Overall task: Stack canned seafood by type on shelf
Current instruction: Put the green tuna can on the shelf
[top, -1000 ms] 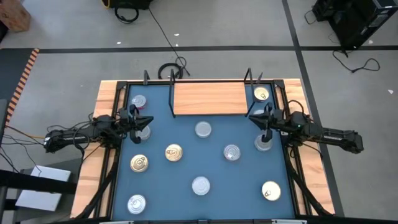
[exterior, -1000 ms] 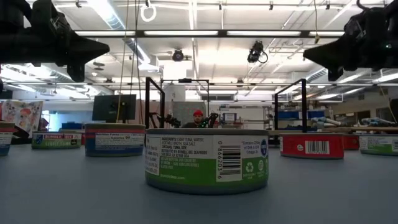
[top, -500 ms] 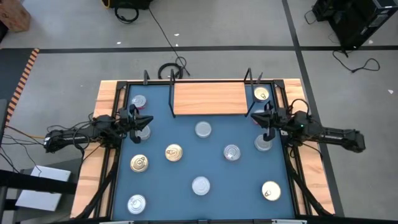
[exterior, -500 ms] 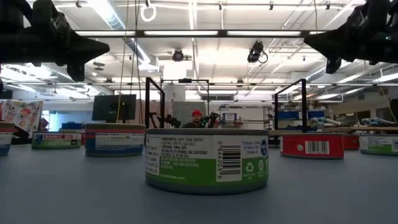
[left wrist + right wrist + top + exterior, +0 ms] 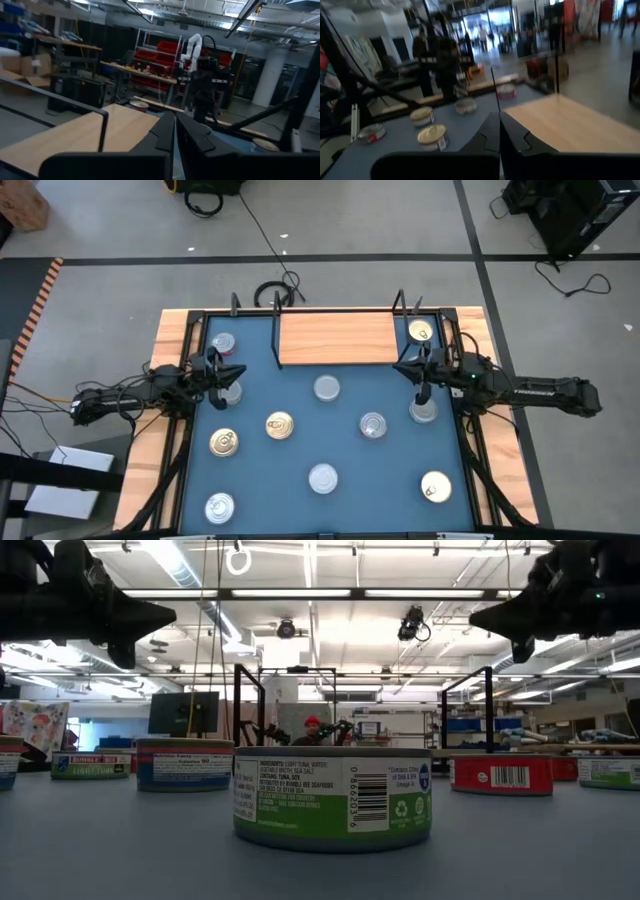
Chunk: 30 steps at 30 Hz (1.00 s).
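While both dark arms are hanging above the big blue table (image 5: 300,500), the small light-wood shelf (image 5: 336,338) with thin black wire ends is sitting empty at the far edge. The round squat tins are lying loose on the blue top, none on the shelf yet.

The right gripper (image 5: 403,368) is floating just off the shelf's right front corner, with its two fingers pressed together and holding nothing. A plain silver-lidded tin (image 5: 423,410) is lying almost under it, a bit nearer the front edge. A gold-lidded tin (image 5: 420,332) is sitting just beyond it, beside the shelf's right end. So the right arm is nearest to both.

The left gripper (image 5: 240,373) is waiting over the left side, fingers together and empty.
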Each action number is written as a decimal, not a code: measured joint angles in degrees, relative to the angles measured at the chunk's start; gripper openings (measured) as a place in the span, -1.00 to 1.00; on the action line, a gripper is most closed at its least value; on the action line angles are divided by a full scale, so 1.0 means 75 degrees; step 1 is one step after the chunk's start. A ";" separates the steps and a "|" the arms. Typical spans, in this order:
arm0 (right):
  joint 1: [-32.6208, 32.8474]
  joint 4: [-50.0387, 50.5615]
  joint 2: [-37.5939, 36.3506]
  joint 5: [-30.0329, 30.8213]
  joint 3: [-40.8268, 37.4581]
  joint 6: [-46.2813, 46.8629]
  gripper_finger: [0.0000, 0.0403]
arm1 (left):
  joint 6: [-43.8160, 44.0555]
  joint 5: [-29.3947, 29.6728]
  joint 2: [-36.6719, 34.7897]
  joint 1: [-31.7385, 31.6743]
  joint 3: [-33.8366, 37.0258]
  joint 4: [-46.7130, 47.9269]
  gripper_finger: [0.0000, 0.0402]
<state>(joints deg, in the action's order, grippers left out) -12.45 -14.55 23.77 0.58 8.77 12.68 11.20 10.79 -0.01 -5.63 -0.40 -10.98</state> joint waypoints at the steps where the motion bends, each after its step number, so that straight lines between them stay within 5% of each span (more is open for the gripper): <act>1: 0.0020 0.0186 0.0185 -0.0014 0.0164 0.0093 -0.99 | -0.0035 0.0009 0.0000 0.0000 0.0001 -0.0002 -0.88; 13: 0.0889 0.3847 0.1971 -0.0080 0.2700 0.0153 -0.99 | -0.1255 -0.0429 0.0058 0.0000 -0.0001 0.0198 -0.88; 18: 0.1559 0.5828 0.2485 0.0485 0.3668 0.0719 -0.98 | -0.1241 -0.0934 0.0058 0.0000 -0.0001 0.0235 -0.88; 30: 0.3048 0.8697 0.4370 0.0505 0.4217 0.3208 -0.98 | -0.1380 -0.1392 0.0058 0.0000 -0.0001 0.0293 -0.88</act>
<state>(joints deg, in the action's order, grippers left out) 10.41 50.68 56.54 4.37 40.40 36.74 0.85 0.35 0.43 -5.63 -0.40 -8.78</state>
